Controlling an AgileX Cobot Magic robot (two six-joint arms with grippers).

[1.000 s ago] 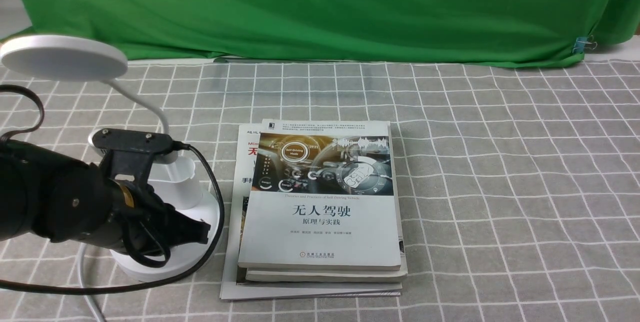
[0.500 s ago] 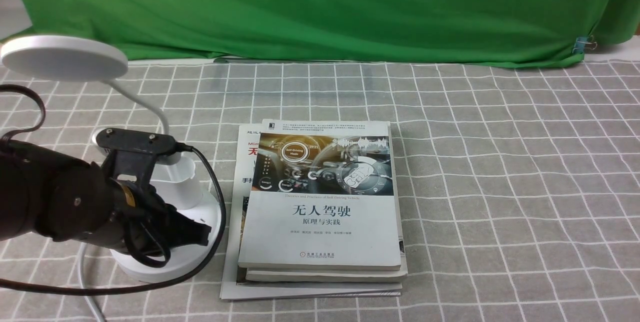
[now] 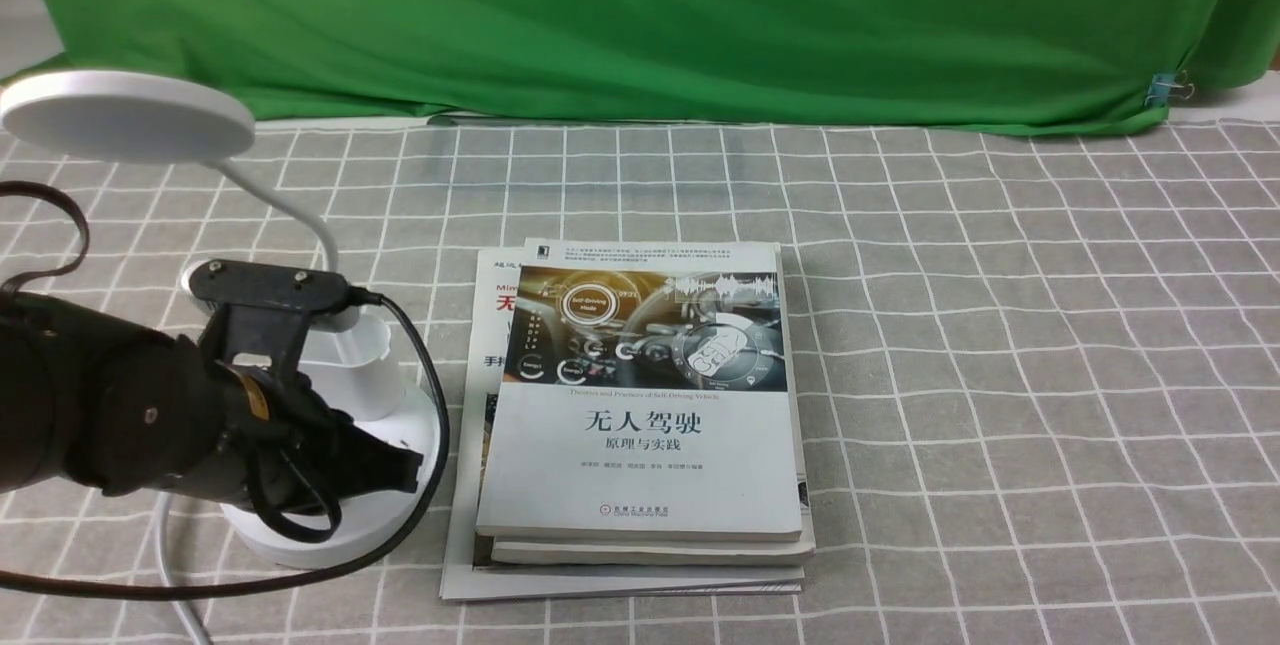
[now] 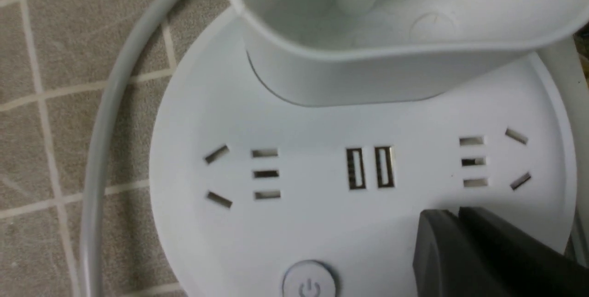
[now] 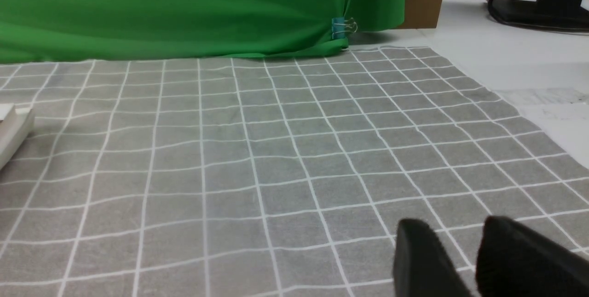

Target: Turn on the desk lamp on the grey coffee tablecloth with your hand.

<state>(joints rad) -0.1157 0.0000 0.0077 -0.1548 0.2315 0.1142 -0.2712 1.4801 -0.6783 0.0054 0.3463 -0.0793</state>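
Observation:
The white desk lamp stands at the left on the grey coffee tablecloth (image 3: 1000, 325). Its disc head (image 3: 128, 115) is unlit, and its cup (image 3: 365, 365) and round base (image 3: 300, 537) sit below. My hand, the left gripper (image 3: 405, 470), is shut and hovers low over the base's front right part. In the left wrist view the shut gripper (image 4: 453, 216) is over the base (image 4: 322, 122) below the sockets, beside one power button (image 4: 309, 284) and apart from it. The right gripper (image 5: 460, 237) is slightly open and empty over the cloth (image 5: 276, 149).
A stack of books (image 3: 640, 415) lies just right of the lamp base; its corner shows in the right wrist view (image 5: 11, 131). The lamp's white cord (image 3: 165, 545) and my black cable (image 3: 430, 395) run by the base. A green cloth (image 3: 640, 15) hangs behind.
My left gripper has hardly moved over the lamp base. The lamp head stays unlit. Nothing else has moved.

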